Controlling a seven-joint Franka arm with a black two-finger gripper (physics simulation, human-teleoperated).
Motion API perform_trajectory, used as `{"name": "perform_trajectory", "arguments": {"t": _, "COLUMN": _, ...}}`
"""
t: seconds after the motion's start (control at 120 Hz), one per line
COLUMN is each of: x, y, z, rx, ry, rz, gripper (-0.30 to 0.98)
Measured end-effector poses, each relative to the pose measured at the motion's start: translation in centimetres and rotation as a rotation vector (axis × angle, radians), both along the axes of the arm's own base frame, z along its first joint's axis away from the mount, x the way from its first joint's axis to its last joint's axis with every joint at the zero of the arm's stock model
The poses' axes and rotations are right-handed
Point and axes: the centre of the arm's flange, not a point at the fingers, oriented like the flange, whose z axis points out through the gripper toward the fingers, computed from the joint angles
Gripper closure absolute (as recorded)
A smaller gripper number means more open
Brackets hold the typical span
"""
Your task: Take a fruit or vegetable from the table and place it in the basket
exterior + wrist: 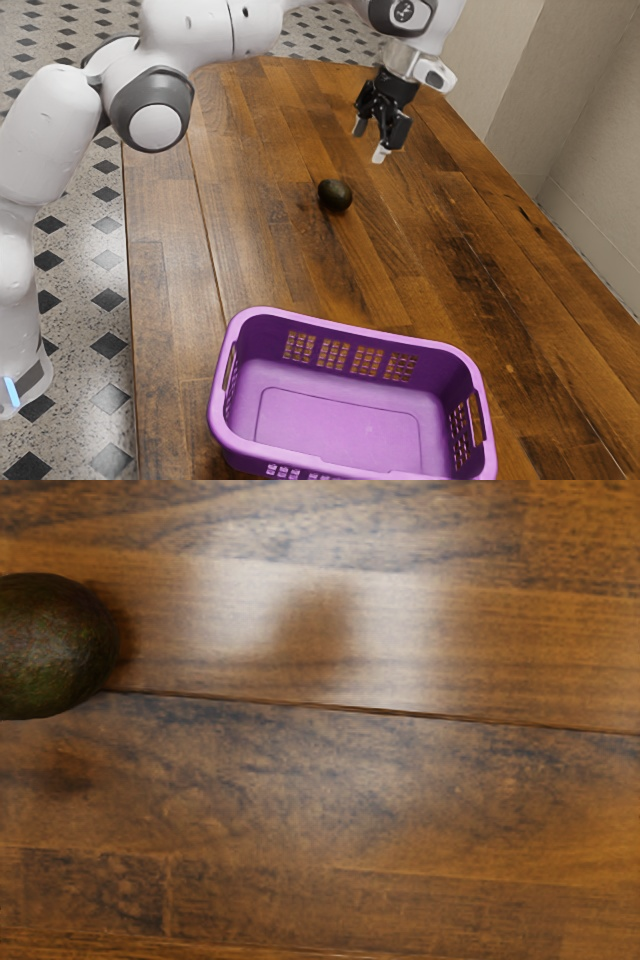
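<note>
A spotty floor (85,300), then a wooden table (170,300) with a big purple basket (232,435). The dark avocado (335,195) lies on the table, its long way slanting down toward the exterior view's right. The gripper (370,141) hangs higher, fingers apart.

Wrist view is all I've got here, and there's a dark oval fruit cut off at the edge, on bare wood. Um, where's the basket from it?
Observer: In the exterior view, the purple basket stands on the table, nearer the camera than the fruit.
Operator: Okay, and is my gripper open or shut?
Observer: The gripper is open, its two fingers standing apart.
Operator: Has it got down to the wood yet?
Observer: No, the fingertips hang above the table.
</note>
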Motion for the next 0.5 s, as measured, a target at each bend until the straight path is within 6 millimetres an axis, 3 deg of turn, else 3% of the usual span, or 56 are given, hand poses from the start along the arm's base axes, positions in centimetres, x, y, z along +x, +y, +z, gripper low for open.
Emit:
{"name": "perform_trajectory", "arguments": {"t": 0.175, "x": 0.7, "y": -0.2, "z": 1.2, "rx": 0.012, "ry": -0.092, "rz": -0.002, "gripper": 0.00}}
{"name": "perform_trajectory", "arguments": {"t": 0.242, "x": -1.0, "y": -0.7, "z": 5.0, "rx": 0.010, "ry": -0.159, "rz": 0.004, "gripper": 0.00}}
{"name": "perform_trajectory", "arguments": {"t": 0.283, "x": -1.5, "y": -0.7, "z": 5.9, "rx": 0.004, "ry": -0.172, "rz": 0.012, "gripper": 0.00}}
{"name": "perform_trajectory", "arguments": {"t": 0.333, "x": -0.6, "y": -0.1, "z": 4.0, "rx": -0.002, "ry": -0.144, "rz": 0.018, "gripper": 0.00}}
{"name": "perform_trajectory", "arguments": {"t": 0.458, "x": 0.8, "y": 3.7, "z": -2.8, "rx": -0.018, "ry": -0.032, "rz": 0.027, "gripper": 0.00}}
{"name": "perform_trajectory", "arguments": {"t": 0.5, "x": 1.1, "y": 4.4, "z": -4.3, "rx": -0.009, "ry": -0.011, "rz": 0.001, "gripper": 0.00}}
